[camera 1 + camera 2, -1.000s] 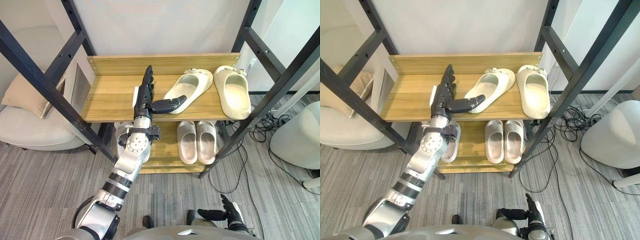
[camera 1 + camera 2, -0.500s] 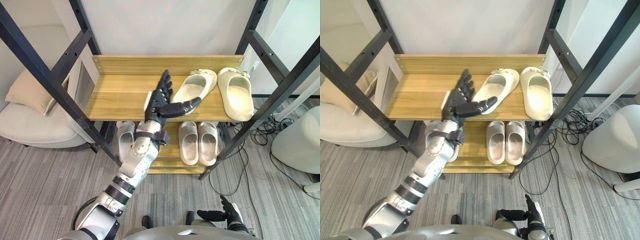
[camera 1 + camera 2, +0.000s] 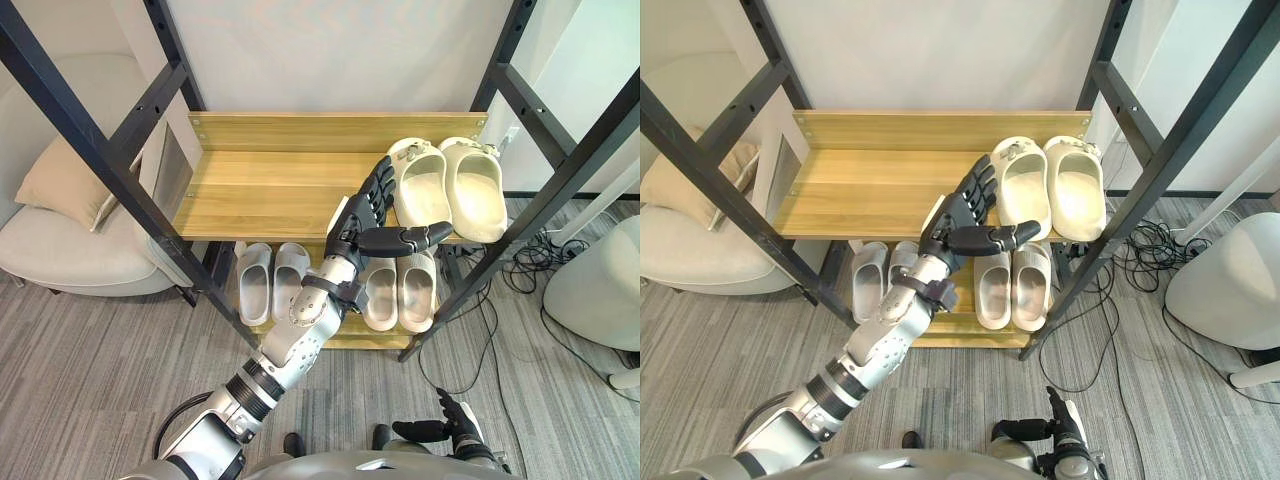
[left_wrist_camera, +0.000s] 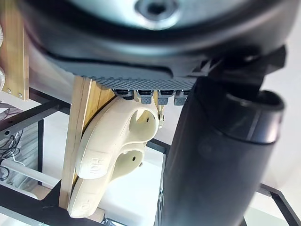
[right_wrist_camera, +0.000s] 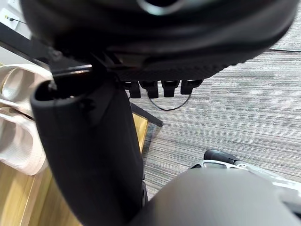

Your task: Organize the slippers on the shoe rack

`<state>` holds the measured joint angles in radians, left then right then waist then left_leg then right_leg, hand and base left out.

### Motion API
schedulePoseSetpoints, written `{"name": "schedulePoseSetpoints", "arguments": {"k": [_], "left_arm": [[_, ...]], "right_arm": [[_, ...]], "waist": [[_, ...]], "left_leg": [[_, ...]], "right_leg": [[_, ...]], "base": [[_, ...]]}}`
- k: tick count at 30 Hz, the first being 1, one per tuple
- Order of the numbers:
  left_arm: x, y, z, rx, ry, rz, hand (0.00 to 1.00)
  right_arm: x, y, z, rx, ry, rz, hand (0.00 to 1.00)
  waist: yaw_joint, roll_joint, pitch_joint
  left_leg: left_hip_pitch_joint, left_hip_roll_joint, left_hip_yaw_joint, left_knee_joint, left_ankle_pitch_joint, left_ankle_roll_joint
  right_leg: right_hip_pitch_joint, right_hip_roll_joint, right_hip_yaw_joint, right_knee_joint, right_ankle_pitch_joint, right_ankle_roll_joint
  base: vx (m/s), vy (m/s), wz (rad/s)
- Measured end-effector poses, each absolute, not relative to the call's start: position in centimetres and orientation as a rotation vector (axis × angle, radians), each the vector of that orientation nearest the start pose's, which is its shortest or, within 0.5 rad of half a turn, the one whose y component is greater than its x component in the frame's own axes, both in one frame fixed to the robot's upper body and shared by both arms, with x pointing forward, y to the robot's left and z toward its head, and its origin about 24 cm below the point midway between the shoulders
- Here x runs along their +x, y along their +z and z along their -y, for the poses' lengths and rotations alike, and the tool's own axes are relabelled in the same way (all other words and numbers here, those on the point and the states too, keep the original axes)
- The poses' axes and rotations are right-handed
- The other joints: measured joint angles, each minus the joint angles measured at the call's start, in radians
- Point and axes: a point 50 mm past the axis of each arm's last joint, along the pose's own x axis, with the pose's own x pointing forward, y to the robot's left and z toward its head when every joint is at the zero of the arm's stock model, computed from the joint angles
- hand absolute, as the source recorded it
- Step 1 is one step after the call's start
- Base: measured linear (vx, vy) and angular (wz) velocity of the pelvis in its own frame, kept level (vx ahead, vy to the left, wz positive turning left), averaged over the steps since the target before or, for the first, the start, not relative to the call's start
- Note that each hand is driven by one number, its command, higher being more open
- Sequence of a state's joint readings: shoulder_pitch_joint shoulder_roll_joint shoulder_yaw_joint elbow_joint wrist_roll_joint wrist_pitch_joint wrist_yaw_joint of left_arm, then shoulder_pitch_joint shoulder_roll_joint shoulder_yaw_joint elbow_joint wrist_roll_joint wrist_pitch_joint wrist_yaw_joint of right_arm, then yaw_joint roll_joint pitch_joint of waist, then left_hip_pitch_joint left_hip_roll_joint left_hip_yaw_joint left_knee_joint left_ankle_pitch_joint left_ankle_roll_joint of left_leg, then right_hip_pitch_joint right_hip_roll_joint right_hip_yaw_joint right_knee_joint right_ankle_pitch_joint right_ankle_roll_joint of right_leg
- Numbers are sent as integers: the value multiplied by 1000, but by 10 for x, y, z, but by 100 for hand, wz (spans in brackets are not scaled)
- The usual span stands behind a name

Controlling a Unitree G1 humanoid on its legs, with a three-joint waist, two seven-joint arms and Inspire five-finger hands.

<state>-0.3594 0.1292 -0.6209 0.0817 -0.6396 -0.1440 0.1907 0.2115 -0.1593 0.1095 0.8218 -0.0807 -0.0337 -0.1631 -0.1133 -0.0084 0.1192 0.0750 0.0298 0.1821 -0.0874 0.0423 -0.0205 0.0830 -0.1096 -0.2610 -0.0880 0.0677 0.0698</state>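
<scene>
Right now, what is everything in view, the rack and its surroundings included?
wooden shoe rack: one, light wood, centre, against the wall
cream slippers: two, side by side at the top shelf's right end
pale grey slippers: four, in two pairs on the lower shelf
black metal frame: several bars, on both sides of the rack
armchair: one, off-white, left of the rack
cushion: one, beige, on the armchair
cables: black tangle, on the floor right of the rack
left hand: dark, open, straight fingers at the left cream slipper's side
right hand: dark, open, low near the floor
</scene>
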Motion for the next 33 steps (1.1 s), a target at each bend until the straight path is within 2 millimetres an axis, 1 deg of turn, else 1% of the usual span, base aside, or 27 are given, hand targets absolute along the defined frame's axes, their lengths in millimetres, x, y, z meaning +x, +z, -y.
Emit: {"name": "schedulePoseSetpoints", "arguments": {"k": [13,18,19,22,23,24,25,28,30,31,33], "left_arm": [[274,97,-25,-394,-491,101,100],[274,97,-34,-370,-489,111,100],[267,96,-37,-385,-499,114,100],[255,94,-42,-410,-528,108,100],[248,92,-41,-438,-557,95,100],[246,91,-41,-445,-564,92,100],[240,93,-38,-478,-594,90,100],[226,101,-29,-540,-687,105,100],[219,106,-24,-560,-743,122,100],[212,111,-20,-576,-796,138,100],[204,113,-14,-589,-853,143,100]], "right_arm": [[93,-146,202,-322,-101,-980,100],[93,-146,202,-322,-100,-980,100],[93,-146,202,-322,-99,-981,100],[93,-147,202,-320,-94,-984,100],[92,-147,202,-319,-90,-989,100],[91,-147,204,-323,-90,-990,100],[90,-148,204,-324,-89,-994,100],[88,-148,205,-323,-78,-1005,100],[87,-149,204,-327,-62,-1007,100],[87,-149,204,-339,-46,-1004,100],[86,-149,205,-347,-36,-1005,100]], "waist": [[0,-2,-1],[1,-3,-2],[1,-3,-2],[4,-3,-2],[10,-3,-3],[11,-2,-4],[20,-2,-5],[32,1,-15],[33,3,-23],[34,7,-30],[34,11,-40]], "left_leg": [[0,0,0,0,0,0],[0,0,0,0,0,0],[-1,0,0,0,0,0],[-1,0,-1,0,0,0],[-2,0,-3,1,0,0],[-3,0,-3,1,0,0],[-6,0,-3,0,0,0],[-12,-1,-3,1,0,0],[-13,-1,-3,1,0,0],[-13,-1,-1,1,0,0],[-12,-1,-1,1,0,0]], "right_leg": [[0,0,0,-1,1,1],[0,0,-1,0,1,2],[0,0,-1,0,1,2],[0,0,-2,0,1,2],[0,-2,-3,0,1,2],[0,-2,-2,1,1,2],[-3,-3,-2,3,1,2],[-8,-7,-1,3,1,2],[-8,-7,2,3,1,2],[-8,-7,3,3,1,2],[-8,-7,5,4,1,2]], "base": [[0,0,0],[0,0,0],[0,0,0],[0,0,0],[0,0,0],[0,0,0],[0,0,0],[0,0,0],[0,0,0],[0,0,0],[0,0,0]]}}
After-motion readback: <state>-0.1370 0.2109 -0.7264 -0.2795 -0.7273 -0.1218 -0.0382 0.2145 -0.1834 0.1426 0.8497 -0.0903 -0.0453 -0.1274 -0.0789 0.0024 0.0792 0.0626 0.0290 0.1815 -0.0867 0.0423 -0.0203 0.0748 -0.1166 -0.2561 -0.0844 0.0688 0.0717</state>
